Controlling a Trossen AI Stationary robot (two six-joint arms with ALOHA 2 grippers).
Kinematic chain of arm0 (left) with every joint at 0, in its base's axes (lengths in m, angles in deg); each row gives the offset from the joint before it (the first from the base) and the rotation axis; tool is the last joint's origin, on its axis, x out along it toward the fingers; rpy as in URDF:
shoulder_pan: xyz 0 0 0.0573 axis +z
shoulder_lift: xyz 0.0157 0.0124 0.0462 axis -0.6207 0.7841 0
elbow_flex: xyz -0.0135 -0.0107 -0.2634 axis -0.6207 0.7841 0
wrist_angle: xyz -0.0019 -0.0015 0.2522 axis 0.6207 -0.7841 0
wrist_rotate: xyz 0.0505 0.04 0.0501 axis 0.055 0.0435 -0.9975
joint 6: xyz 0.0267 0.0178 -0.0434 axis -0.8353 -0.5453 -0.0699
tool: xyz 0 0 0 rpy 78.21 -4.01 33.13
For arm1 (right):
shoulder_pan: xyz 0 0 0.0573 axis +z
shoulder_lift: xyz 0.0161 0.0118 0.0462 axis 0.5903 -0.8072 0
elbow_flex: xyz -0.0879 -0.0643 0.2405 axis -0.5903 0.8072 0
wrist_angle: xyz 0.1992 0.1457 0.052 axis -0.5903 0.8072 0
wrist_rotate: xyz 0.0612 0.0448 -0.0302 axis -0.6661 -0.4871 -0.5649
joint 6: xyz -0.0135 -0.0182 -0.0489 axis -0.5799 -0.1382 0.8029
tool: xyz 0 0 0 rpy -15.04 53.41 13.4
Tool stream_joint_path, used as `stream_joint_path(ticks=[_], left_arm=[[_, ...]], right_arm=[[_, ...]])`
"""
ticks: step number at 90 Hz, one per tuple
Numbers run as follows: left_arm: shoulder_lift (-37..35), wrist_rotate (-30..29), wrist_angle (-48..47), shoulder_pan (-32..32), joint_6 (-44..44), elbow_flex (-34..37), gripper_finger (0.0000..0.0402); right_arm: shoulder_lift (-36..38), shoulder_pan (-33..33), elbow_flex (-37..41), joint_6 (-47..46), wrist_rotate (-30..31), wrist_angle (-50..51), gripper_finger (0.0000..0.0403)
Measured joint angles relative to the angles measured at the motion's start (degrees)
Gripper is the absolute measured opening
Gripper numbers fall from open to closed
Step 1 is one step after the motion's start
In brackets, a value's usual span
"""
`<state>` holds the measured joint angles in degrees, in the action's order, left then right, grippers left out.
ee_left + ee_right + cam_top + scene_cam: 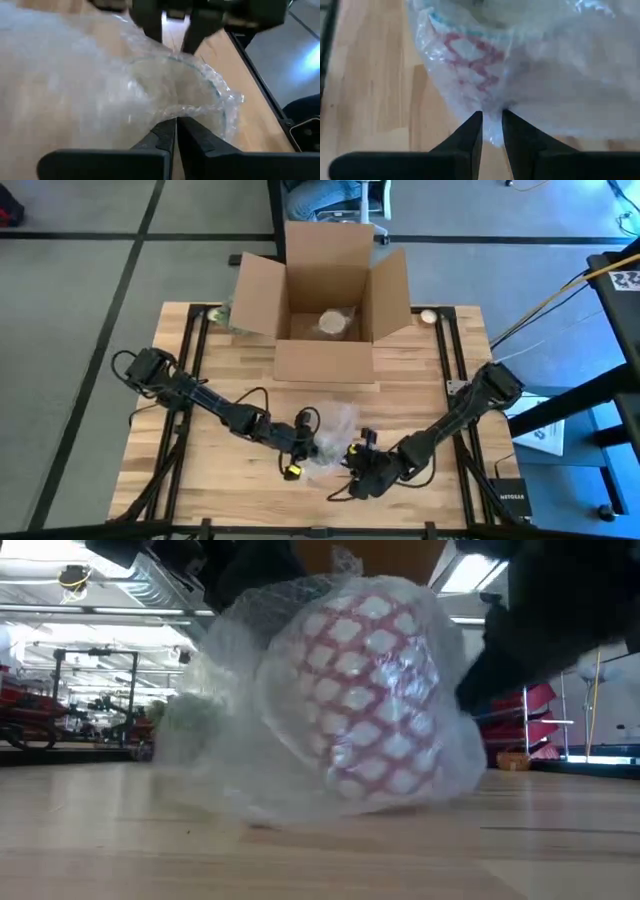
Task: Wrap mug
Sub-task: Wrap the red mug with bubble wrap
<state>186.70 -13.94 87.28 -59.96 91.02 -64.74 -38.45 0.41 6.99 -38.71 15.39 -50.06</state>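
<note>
From above, the mug (330, 442) sits in wrap (335, 425) near the desk's (400, 390) front edge, between the left gripper (308, 442) and right gripper (356, 457); an open box (325, 310) stands at the back edge. At desk height, the red-patterned mug shows through film. Each wrist view shows fingers at the wrap.

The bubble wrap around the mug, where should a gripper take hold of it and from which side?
Judging by the pictures: grip the loose edge of the bubble wrap, not the bulge over the mug. The edges are drawn up around the mug, where the left gripper and right gripper work at it from opposite sides.
</note>
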Motion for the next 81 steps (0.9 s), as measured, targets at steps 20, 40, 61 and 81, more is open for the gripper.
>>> stream_joint_path(ticks=[20,40,61,81], left_arm=[[3.91,2.09,-9.79,0.71,-1.35,-6.84,0.0000],[4.27,-1.17,-21.15,1.49,1.64,-9.93,0.0000],[6.28,0.69,-20.57,2.12,1.47,-10.08,0.0000],[6.45,0.40,-21.51,0.89,0.33,-12.56,0.0000]], right_arm=[[-4.36,-2.47,1.22,5.94,-2.57,-11.05,0.0060],[-4.94,-3.03,0.67,6.62,-1.17,-11.60,0.0060],[-4.27,-2.90,0.39,6.99,-2.91,-11.76,0.0060],[5.30,0.15,0.28,4.62,-3.87,1.56,0.0060]])
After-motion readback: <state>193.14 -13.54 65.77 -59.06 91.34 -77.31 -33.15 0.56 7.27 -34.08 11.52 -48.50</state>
